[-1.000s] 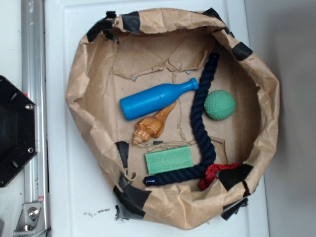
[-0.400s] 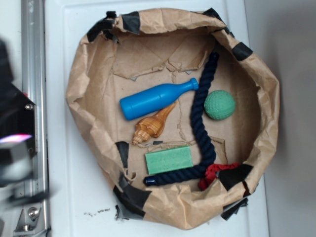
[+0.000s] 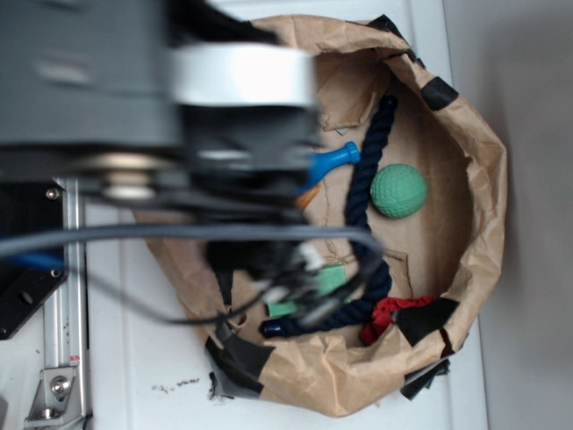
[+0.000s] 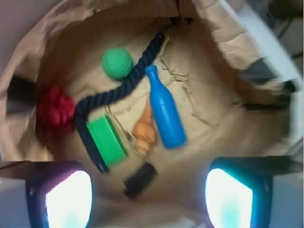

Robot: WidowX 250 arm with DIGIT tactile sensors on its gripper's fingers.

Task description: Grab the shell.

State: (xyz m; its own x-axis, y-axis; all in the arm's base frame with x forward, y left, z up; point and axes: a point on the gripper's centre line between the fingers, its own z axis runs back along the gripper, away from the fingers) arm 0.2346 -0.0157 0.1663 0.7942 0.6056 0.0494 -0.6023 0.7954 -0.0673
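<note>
No legible writing or labels on anything. Brown paper bag (image 4: pixel 247 52), rolled open into a basin, held all items. Dark blue rope (image 4: pixel 124 86) ran along the basin floor from the far wall and bent around the green sponge block (image 4: pixel 107 141). Blue bottle (image 4: pixel 165 109) lay beside the shell (image 4: pixel 145 129), which sat mid-floor between bottle and sponge, touching neither finger. Red cloth (image 4: pixel 55 108) lay against the bag wall; green ball (image 4: pixel 117 63) beside the rope. Gripper (image 4: pixel 147 197) was spread wide above the bag, empty; the arm blurred the exterior view.
</note>
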